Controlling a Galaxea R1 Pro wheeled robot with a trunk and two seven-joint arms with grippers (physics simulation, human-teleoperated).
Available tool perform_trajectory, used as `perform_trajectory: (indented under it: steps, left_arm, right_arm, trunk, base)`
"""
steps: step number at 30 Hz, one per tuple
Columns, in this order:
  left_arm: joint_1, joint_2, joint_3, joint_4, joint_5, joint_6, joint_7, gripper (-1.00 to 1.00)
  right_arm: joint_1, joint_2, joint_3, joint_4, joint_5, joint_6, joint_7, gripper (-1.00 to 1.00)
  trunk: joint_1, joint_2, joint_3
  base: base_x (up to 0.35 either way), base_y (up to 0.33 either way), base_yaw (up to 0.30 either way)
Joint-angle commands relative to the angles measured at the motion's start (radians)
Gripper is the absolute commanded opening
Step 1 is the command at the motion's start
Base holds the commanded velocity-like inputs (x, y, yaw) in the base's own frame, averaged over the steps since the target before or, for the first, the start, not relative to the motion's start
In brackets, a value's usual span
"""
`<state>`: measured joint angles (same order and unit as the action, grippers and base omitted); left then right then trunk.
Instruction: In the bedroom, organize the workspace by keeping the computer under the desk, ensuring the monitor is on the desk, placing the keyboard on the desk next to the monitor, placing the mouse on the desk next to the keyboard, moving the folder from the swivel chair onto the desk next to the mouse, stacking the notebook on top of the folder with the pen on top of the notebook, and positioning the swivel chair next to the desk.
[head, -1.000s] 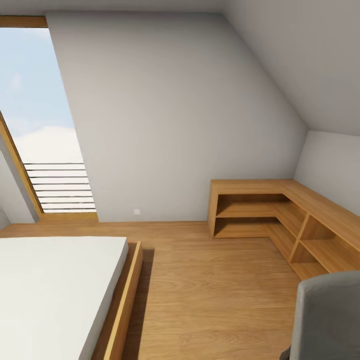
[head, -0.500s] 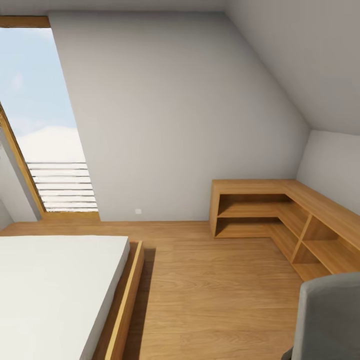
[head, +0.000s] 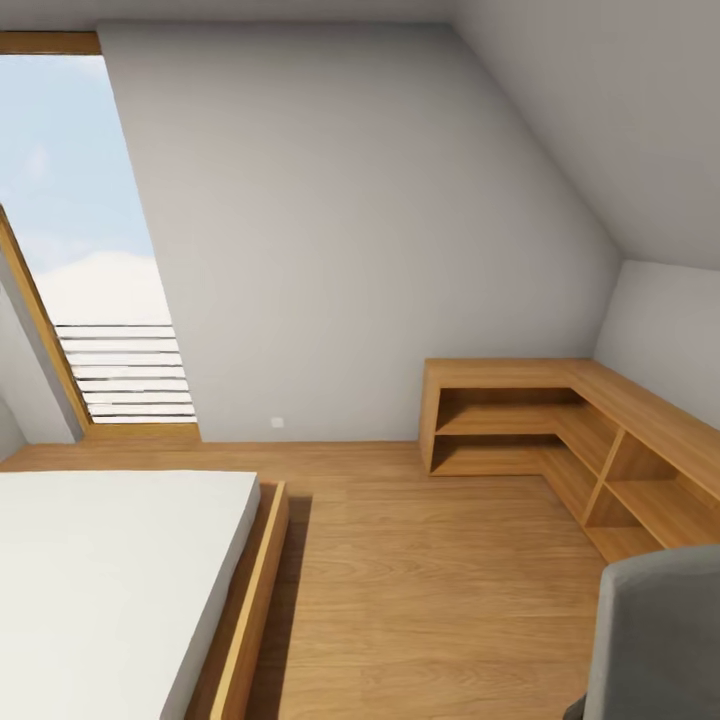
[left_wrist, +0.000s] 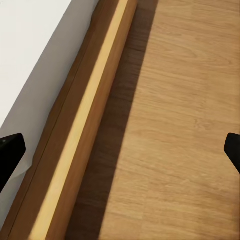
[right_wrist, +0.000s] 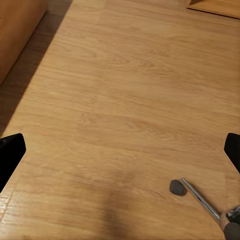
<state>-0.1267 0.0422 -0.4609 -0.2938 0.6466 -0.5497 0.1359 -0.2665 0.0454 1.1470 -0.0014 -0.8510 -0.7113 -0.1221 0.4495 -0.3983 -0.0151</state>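
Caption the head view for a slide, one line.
Attic bedroom: low bed at left, corner wooden shelf unit at right, grey swivel chair back in the near-right corner.

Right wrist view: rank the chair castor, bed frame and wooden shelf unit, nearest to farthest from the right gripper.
1. Chair castor, close by the right gripper.
2. Bed frame, farther off, on the opposite side from the castor.
3. Wooden shelf unit, farthest, its corner just in view.

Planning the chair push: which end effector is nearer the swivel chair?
Right. The right end effector hangs over floor by the swivel chair, whose chrome leg and castor show beneath it. The left end effector hangs beside the bed frame.
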Motion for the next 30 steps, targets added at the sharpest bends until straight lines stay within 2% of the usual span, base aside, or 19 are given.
perform_trajectory:
  steps: [1, 30]
  left_arm:
    - [-0.001, 0.001, -0.009, -0.001, 0.002, -0.003, 0.008, 1.0]
    - [-0.001, 0.001, -0.009, -0.001, 0.002, -0.003, 0.008, 1.0]
  right_arm:
    - [0.0, 0.0, 0.008, 0.0, 0.001, 0.0, -0.01, 1.0]
    - [0.0, 0.001, 0.009, -0.002, 0.001, -0.002, -0.01, 1.0]
  trunk:
    - [0.001, -0.002, -0.002]
    - [0.001, -0.002, -0.008]
  base:
    - [0.0, 0.0, 0.061]
    - [0.0, 0.0, 0.029]
